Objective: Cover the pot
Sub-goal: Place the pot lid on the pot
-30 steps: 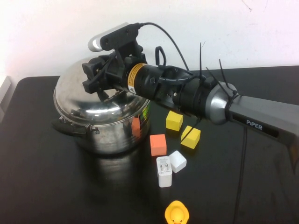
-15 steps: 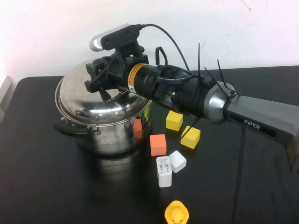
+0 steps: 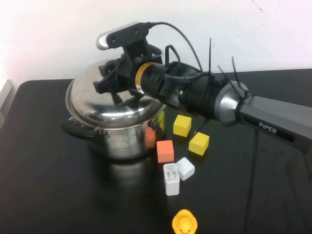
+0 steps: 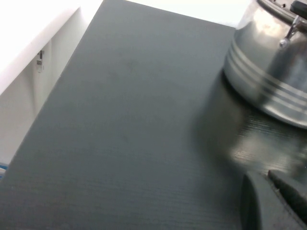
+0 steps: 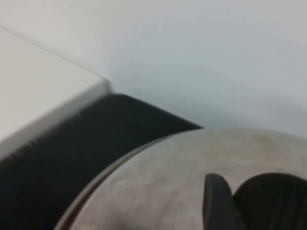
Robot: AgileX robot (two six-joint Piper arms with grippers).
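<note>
High view: right gripper (image 3: pixel 108 82) holds lid (image 3: pixel 114 105) on pot (image 3: pixel 122 139).

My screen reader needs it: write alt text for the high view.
The right gripper holds a domed steel lid on the large shiny stainless-steel pot on a black table. Coloured blocks, a white charger and a yellow duck lie nearby; the left gripper is unseen.
</note>
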